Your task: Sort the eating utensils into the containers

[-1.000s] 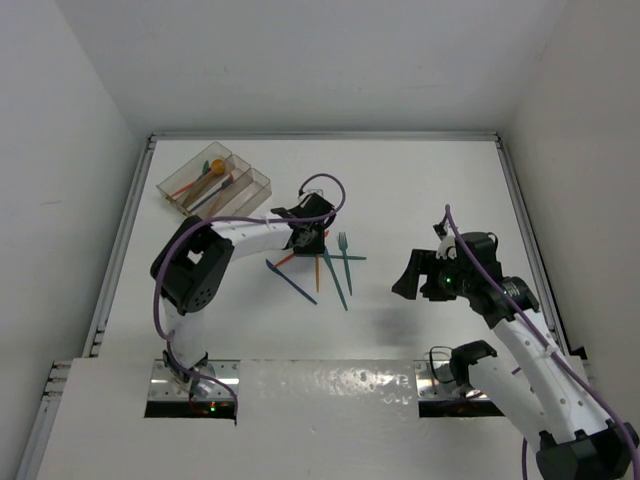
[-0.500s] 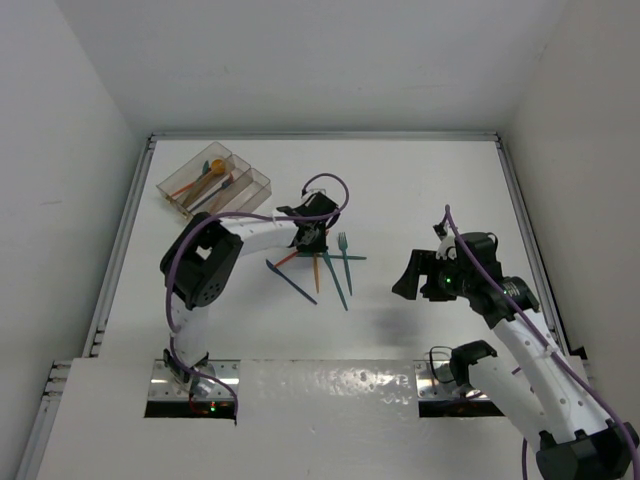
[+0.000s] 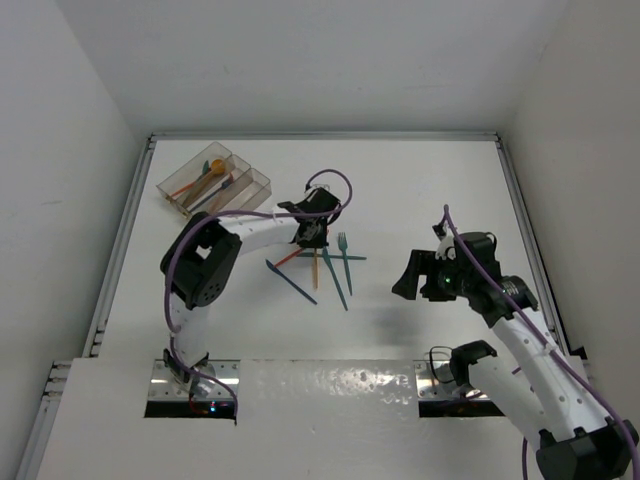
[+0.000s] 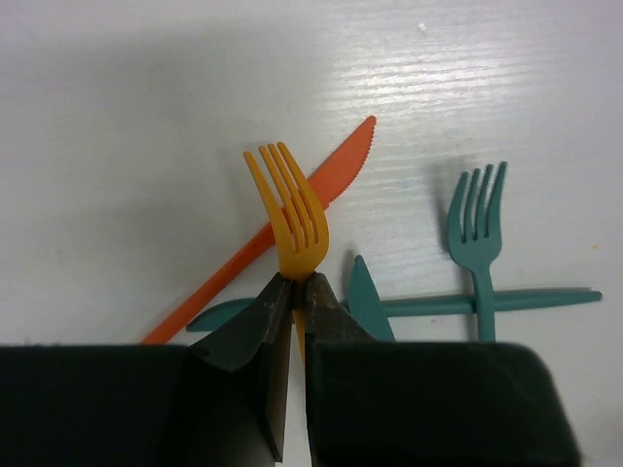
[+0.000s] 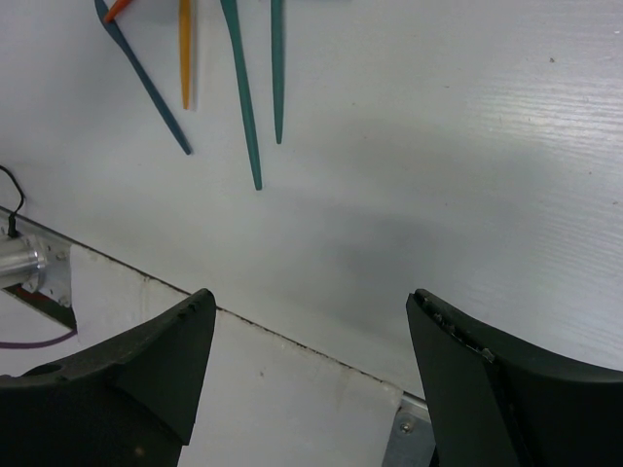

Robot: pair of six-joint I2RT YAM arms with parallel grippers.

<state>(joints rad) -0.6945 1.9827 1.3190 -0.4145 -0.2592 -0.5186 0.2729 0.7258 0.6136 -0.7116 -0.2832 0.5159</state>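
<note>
My left gripper (image 4: 293,282) (image 3: 314,238) is shut on the neck of a yellow-orange fork (image 4: 289,219), whose tines point away from me over the table. Under and beside it lie an orange-red knife (image 4: 255,240), a teal fork (image 4: 477,222) and a teal knife (image 4: 368,302). From above, the loose utensils form a small cluster (image 3: 322,268), with a dark blue one (image 3: 291,281) on its left. The clear three-compartment tray (image 3: 178,194) at the back left holds several utensils. My right gripper (image 5: 310,313) (image 3: 412,276) hangs open to the right of the cluster, with nothing between its fingers.
A raised rail (image 3: 120,240) borders the table on the left, and another (image 3: 525,230) on the right. In the right wrist view the handles of a dark blue utensil (image 5: 146,83), an orange one (image 5: 185,58) and a teal one (image 5: 243,97) show above the table's near edge (image 5: 292,341).
My left gripper has closed on the yellow-orange fork in the cluster. The left elbow has swung slightly. The right arm has stayed where it was.
</note>
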